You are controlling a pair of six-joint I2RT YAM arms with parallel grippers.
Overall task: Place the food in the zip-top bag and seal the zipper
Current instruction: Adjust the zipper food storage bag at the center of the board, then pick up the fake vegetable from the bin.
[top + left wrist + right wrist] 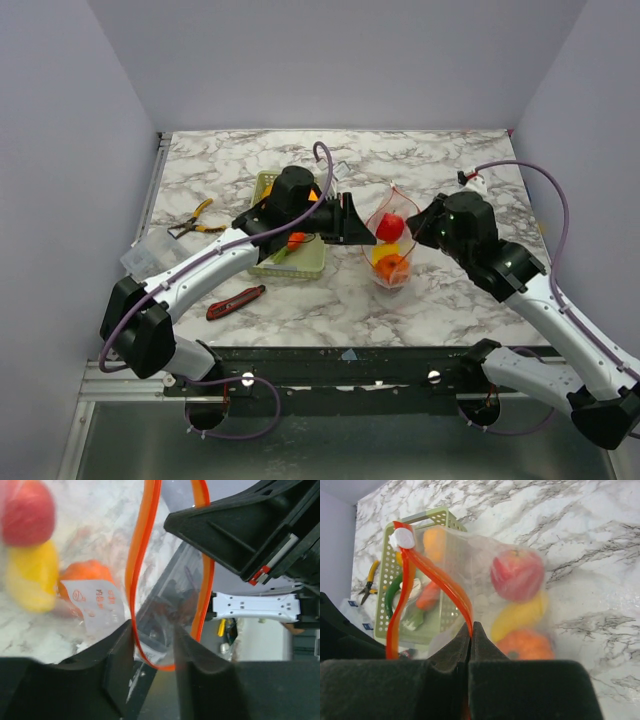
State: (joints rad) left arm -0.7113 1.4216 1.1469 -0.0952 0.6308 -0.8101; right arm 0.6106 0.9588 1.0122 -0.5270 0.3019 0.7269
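The zip-top bag (390,250) stands mid-table, mouth open, with a red apple (516,573), a yellow fruit (520,615) and an orange fruit (525,645) inside. Its orange-red zipper (440,582) gapes in a loop, with a white slider (402,538) at the far end. My right gripper (471,625) is shut on the zipper strip on the bag's right side (415,232). My left gripper (152,630) is open at the bag's left side (350,222). The end of the zipper loop (137,555) hangs between its fingers, lying against the left finger (117,650).
A pale green mesh basket (268,182) left of the bag holds more food: an orange piece (434,542), a carrot (427,597), a green piece (392,597). A red-and-black utility knife (236,301) lies near the front left. Yellow-handled pliers (195,220) lie at the far left.
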